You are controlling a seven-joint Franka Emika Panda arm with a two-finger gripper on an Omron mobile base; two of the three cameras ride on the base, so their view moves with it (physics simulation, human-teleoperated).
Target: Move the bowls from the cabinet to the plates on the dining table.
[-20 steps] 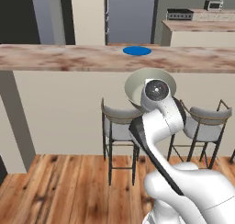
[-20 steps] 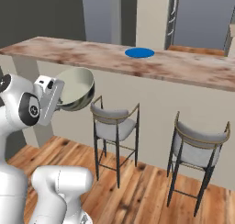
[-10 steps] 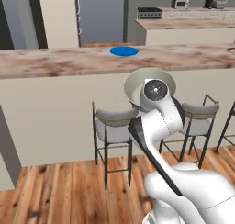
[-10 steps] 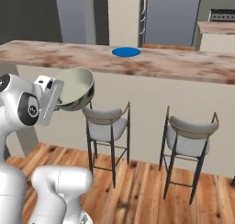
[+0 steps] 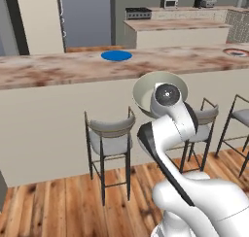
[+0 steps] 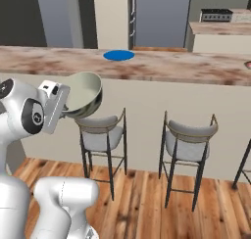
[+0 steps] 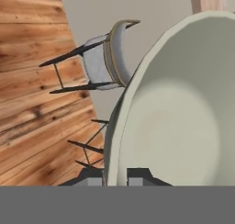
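Observation:
A stone-look bowl (image 6: 84, 92) with a pale inside is tilted on its side in my gripper (image 6: 67, 105), which is shut on its rim. In the hand view the bowl (image 7: 179, 126) looms large, and its rim runs down between my gripper's (image 7: 114, 176) dark tips. From the left, the bowl (image 5: 145, 91) peeks out behind my wrist. A blue plate (image 5: 116, 55) (image 6: 119, 55) lies on the dining table (image 5: 48, 71) (image 6: 186, 69), ahead of the bowl and higher. A reddish-rimmed plate (image 5: 237, 52) (image 6: 248, 64) sits at the table's far right. The cabinet is out of view.
Grey bar stools (image 5: 109, 134) (image 6: 100, 135) (image 6: 188, 141) stand against the table's cream side on a wood floor. Beyond the table are a shorter marble island (image 5: 175, 29) and a tall grey panel (image 5: 85, 17).
The whole scene has slid left in both base views, so the base has turned to the right. The bowl stays tilted in the shut gripper, and the arm's pose is unchanged.

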